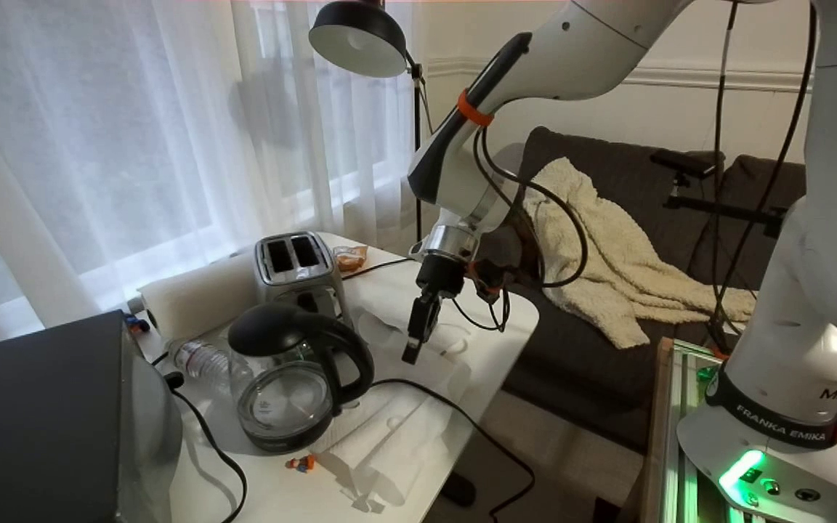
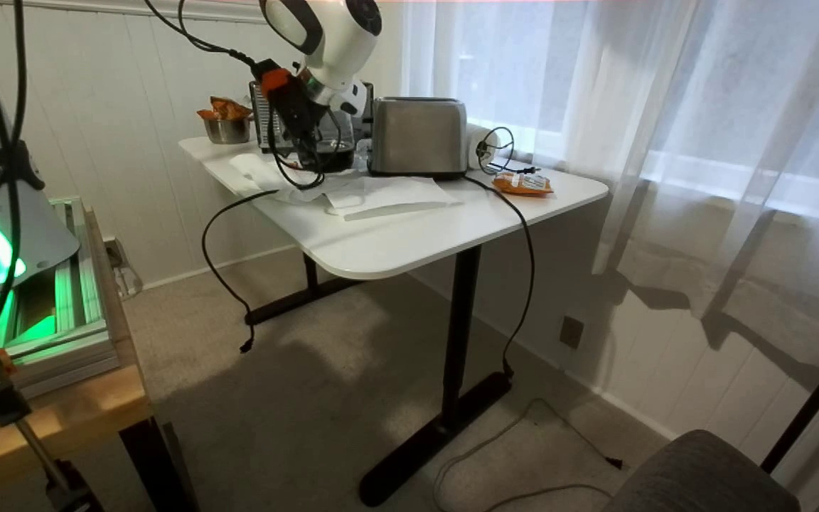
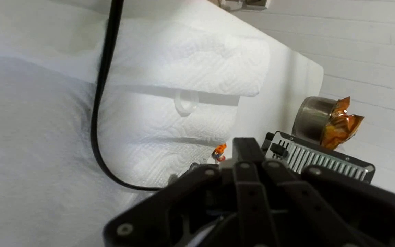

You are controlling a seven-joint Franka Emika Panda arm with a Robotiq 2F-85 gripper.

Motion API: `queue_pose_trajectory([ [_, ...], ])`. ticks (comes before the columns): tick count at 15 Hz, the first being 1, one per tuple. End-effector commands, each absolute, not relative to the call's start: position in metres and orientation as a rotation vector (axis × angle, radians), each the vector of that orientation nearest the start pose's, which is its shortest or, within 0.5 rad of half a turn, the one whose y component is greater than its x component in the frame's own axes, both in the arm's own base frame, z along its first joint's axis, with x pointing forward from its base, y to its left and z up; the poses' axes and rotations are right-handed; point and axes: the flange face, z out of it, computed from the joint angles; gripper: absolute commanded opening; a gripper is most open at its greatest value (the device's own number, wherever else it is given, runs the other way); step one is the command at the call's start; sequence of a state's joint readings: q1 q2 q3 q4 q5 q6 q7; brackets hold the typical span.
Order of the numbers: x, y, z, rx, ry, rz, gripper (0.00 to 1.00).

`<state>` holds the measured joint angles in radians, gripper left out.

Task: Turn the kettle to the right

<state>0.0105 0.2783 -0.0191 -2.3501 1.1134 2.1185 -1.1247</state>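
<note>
The clear glass kettle stands upright on the white table, with a dark lid and base. Its black handle points toward my gripper's side in an exterior view. The kettle is partly hidden behind my gripper in an exterior view. In the wrist view it is mostly or wholly hidden behind the gripper. My gripper hangs above the table beside the handle, apart from it, with its fingers pointing down. In the wrist view its fingertips are pressed together with nothing between them.
The silver toaster stands behind the kettle, by a paper towel roll and a plastic bottle. A toaster oven stands on the kettle's far side. Paper sheets, a black cord and a small figurine lie nearby.
</note>
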Motion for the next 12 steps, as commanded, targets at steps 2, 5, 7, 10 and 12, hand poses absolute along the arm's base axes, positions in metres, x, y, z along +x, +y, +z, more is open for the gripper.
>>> queue_pose_trajectory([
  [2, 0.500, 0.050, 0.159, -2.211, -0.263, -0.042, 0.00],
  [5, 0.496, 0.049, 0.159, -2.230, -0.277, -0.010, 0.00],
  [7, 0.497, 0.049, 0.152, -2.230, -0.275, 0.001, 0.01],
  [10, 0.498, 0.049, 0.154, -2.230, -0.277, -0.003, 0.01],
  [12, 0.498, 0.049, 0.154, -2.230, -0.277, -0.004, 0.00],
])
